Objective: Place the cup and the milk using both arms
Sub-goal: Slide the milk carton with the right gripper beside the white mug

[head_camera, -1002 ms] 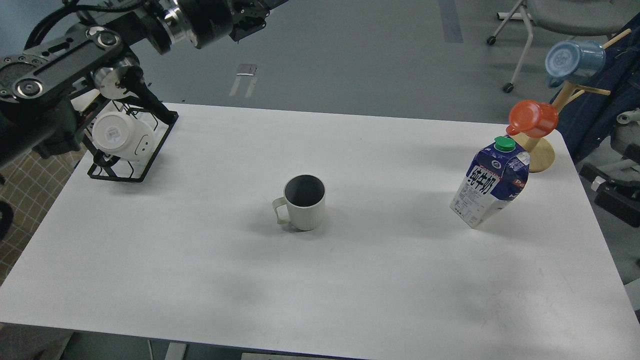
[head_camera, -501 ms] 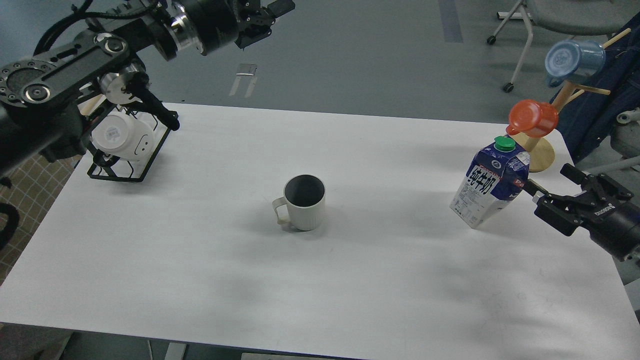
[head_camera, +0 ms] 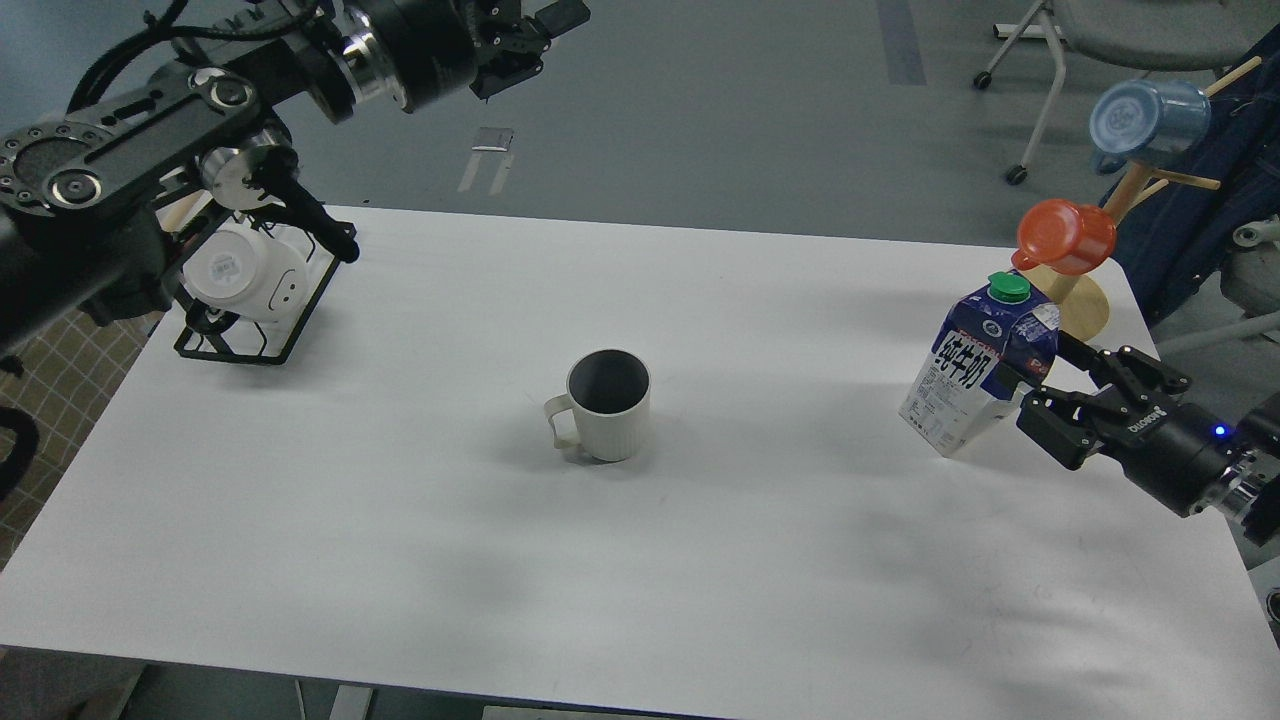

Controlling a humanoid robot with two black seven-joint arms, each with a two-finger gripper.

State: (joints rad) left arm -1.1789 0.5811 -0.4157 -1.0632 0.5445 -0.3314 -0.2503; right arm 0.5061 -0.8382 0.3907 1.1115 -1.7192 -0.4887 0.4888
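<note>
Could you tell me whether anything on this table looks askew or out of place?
Yes, the milk carton near the table's right edge appears to lean to the right rather than stand square, with the closing right pincer at its right side. The grey mug stands upright at the centre, and I see no spill.

Robotics lab or test room: bare white table (head_camera: 700, 560) on grey floor (head_camera: 720, 110), wheeled chair (head_camera: 1100, 30) behind, staged props, black robot arm (head_camera: 130, 170) overhead.
</note>
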